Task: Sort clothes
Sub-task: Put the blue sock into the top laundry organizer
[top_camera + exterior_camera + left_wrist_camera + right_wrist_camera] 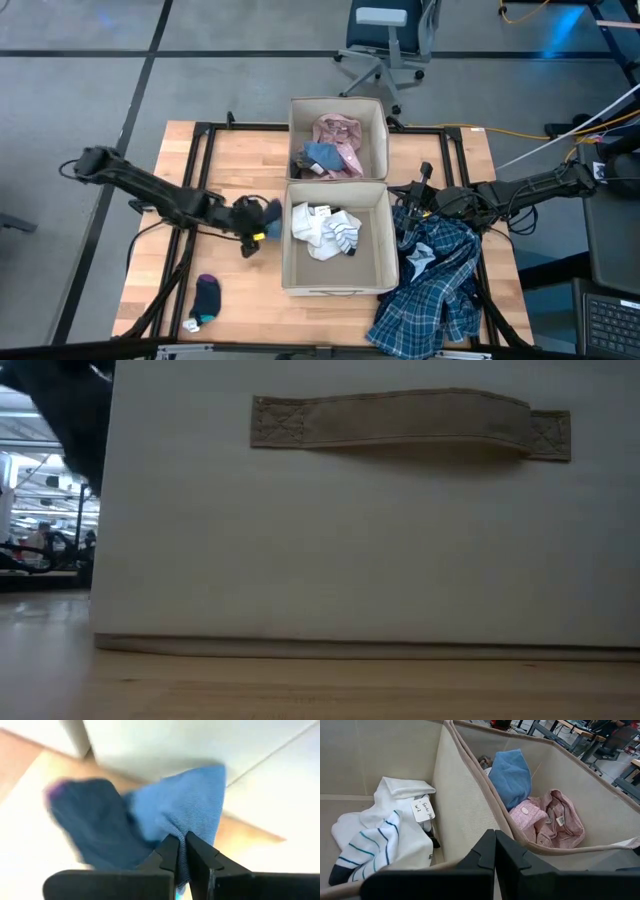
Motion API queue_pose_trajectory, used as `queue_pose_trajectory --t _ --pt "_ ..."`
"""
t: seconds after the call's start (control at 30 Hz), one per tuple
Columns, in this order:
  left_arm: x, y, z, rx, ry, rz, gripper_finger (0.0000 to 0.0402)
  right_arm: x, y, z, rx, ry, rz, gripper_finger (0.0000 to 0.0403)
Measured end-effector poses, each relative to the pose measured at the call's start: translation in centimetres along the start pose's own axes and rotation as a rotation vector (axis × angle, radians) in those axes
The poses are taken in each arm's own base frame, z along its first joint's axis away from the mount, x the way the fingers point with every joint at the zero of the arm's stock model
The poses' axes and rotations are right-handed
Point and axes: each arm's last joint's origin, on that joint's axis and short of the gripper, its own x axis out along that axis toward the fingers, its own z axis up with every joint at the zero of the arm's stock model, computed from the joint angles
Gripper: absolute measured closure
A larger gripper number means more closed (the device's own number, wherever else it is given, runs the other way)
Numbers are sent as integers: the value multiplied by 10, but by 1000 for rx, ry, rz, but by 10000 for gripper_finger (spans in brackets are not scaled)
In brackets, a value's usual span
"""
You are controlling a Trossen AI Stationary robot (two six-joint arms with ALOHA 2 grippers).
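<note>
Pinching blue sock in left fingers, beside near bin

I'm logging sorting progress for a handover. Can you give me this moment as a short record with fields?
left gripper: jaws shut on blue sock, left of the near bin
right gripper: shut, empty, by the bins' right side
near bin: white striped garments
far bin: pink shirt, blue item
unsorted: plaid shirt, dark sock
</note>
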Motion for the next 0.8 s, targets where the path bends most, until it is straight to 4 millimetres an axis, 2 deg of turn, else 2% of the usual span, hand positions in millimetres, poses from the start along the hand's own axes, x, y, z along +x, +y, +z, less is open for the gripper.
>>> queue_pose_trajectory --t 0.17,0.33,0.57,0.8 --pt "-41 8 7 -46 -165 -89 384 0 0 0 0 0 0 395" --pt "-69 17 10 -85 -333 -94 383 0 0 0 0 0 0 395" --pt "-91 24 20 -104 -599 21 383 0 0 0 0 0 3 395" --pt "-107 23 44 -14 -887 277 383 0 0 0 0 0 3 395"
